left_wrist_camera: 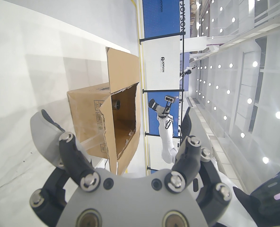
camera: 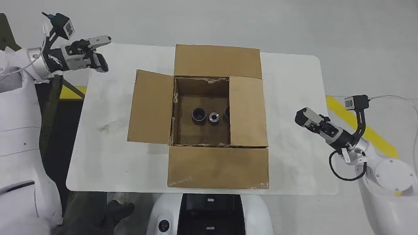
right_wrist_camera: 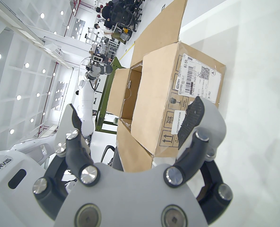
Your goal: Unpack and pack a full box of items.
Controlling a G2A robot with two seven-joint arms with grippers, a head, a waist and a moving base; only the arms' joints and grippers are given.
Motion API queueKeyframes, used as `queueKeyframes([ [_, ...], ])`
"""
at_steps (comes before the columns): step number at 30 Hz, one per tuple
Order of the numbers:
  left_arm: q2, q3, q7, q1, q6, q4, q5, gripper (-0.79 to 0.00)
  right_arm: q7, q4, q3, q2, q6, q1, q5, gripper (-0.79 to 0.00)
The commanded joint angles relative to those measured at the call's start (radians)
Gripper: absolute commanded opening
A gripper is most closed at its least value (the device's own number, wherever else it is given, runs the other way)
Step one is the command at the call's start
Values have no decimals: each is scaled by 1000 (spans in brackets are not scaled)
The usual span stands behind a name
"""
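The left fingers (left_wrist_camera: pixel 45 124) are spread wide and hold nothing. They sit at the far left corner of the counter (camera: pixel 294 91), well apart from the box (camera: pixel 219 166). The right fingers (right_wrist_camera: pixel 193 116) are also spread wide and hold nothing. They sit near the right edge of the counter, beside the box's right side but not touching it.

The cardboard box stands upright in the middle of the white counter. Its far, near and left flaps are folded outward. The right flap (camera: pixel 248 111) lies level over part of the opening. Three dark round parts (camera: pixel 198 114) rest in a row on the box floor. The rightmost one is partly hidden under the right flap.
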Motion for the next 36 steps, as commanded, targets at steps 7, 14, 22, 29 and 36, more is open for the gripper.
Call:
queueKeyframes([
  [7,1,55,-44,54,-72,3,-89,0,0,0,0,0,0,0,0,0],
  [14,6,157,-64,63,-131,-40,-172,0,0,0,0,0,0,0,0,0],
  [22,18,235,-64,13,-104,-27,-257,0,0,0,0,0,0,0,0,0],
  [29,19,297,-64,-39,-63,-21,-336,0,0,0,0,0,0,0,0,0],
  [36,13,358,-60,-76,-28,-28,-384,0,0,0,0,0,0,0,0,0],
])
